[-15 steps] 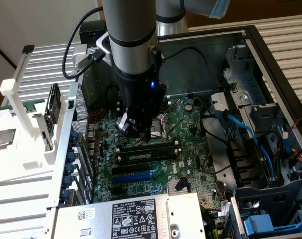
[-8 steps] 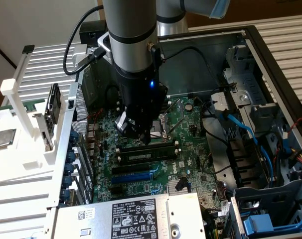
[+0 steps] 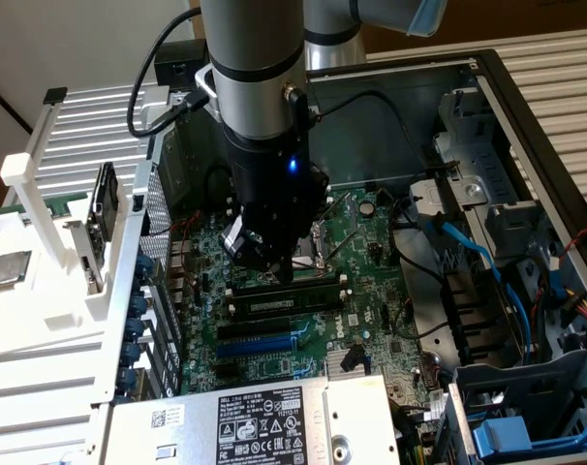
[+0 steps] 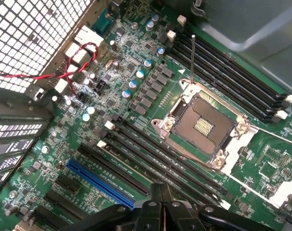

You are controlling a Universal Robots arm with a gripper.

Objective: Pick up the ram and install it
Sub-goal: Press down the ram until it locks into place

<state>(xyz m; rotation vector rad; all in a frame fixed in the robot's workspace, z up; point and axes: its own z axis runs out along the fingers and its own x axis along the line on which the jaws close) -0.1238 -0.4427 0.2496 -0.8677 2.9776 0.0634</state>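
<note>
Dark green ram [image 3: 286,301] sits seated in a motherboard slot just under the closed, empty gripper [image 3: 283,275].

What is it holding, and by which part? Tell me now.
Nothing that shows. The fingers are shut, with their tips down by the ram. Whether they touch it cannot be told.

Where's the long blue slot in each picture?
Exterior view: long blue slot lies just above the labelled silver box.
Wrist view: long blue slot runs slantwise across the green board.
Shared landmark: the long black slot right alongside it.
</note>
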